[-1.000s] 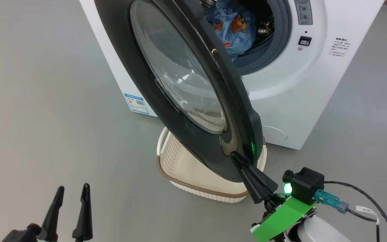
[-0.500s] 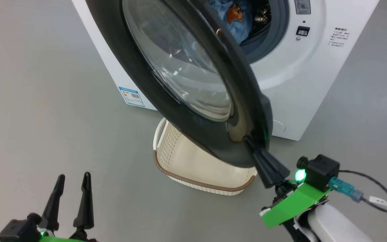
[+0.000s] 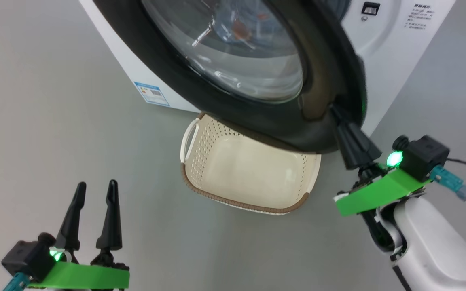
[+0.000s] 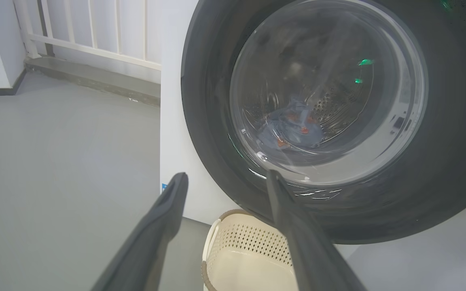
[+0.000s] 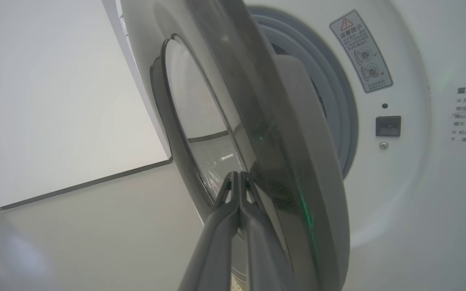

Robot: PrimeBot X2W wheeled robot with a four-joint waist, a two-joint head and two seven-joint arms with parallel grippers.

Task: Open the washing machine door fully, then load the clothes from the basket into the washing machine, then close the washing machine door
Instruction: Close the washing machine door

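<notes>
Two claws are sitting well apart: the left claw [image 3: 97,185], open and empty, is hanging well short of the door [image 3: 265,129]. The right claw [image 3: 334,111], pinched shut on nothing, is touching the door's free edge, beside the basket [image 3: 237,204]. I judge the push is heading ahead and to the right, toward the washer [image 3: 382,52], with the clothes [image 4: 291,129] lying inside.

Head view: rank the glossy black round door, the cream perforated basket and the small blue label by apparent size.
Largest: glossy black round door, cropped by the frame.
Then: cream perforated basket.
Smallest: small blue label.
</notes>
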